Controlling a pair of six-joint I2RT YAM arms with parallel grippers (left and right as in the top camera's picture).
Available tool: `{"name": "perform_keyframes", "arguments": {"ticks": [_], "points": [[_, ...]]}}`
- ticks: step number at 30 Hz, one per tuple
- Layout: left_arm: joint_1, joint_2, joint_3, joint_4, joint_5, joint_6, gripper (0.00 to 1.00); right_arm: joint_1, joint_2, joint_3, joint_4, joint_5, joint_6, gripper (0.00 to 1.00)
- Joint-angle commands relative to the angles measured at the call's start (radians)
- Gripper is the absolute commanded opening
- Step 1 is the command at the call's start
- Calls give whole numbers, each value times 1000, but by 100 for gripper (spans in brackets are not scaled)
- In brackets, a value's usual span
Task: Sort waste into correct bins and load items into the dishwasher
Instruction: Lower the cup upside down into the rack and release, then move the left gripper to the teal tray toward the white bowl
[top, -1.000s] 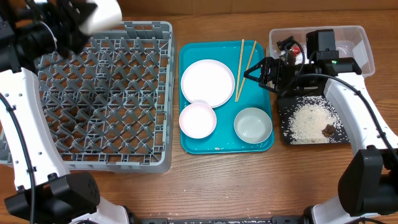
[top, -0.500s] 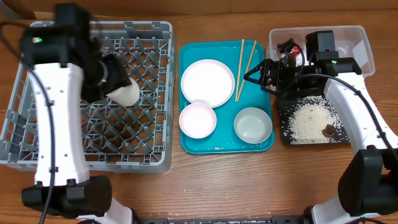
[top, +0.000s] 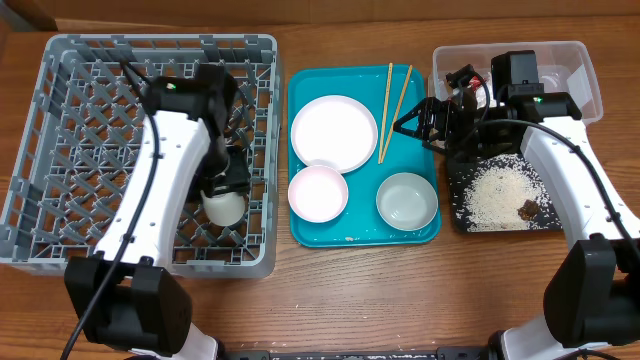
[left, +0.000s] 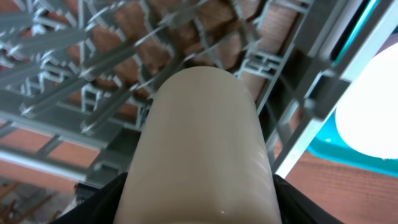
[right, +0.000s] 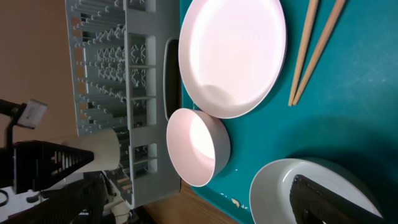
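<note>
My left gripper (top: 225, 190) is shut on the small white cup (top: 223, 208) and holds it over the grey dish rack (top: 60, 200), near the rack's front right. In the left wrist view the cup (left: 202, 143) fills the space between the dark fingers. My right gripper (top: 412, 122) is open and empty above the teal tray (top: 300, 232), beside the chopsticks (top: 393, 105). The white plate (top: 334, 132) and two white bowls (top: 318, 193) (top: 407, 200) lie on that tray. Rice (top: 495, 195) and a brown lump (top: 527, 209) lie in the black tray (top: 455, 218). The wrapper is partly hidden.
The clear tub (top: 585, 75) stands at the back right, partly covered by my right arm. The right wrist view shows the plate (right: 233, 53), a bowl (right: 198, 146), the chopsticks (right: 314, 50) and the rack's wall (right: 143, 106). Bare wooden table lies along the front.
My left arm carried the cup from above the middle of the rack's back edge across and down over the rack's front right part. My right arm has hardly moved.
</note>
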Motion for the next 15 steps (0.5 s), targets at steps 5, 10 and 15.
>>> {"name": "perform_keyframes", "arguments": {"ticks": [5,10,15], "points": [[-30,-11,-113,138,-50,-27,4,-5,-29,10,0,7,-12,96],[-30,-10,-188,212,-48,-27,10,-5,-29,10,1,7,-13,96],[-30,-11,-204,227,-48,-27,51,-5,-29,10,1,6,-12,96]]}}
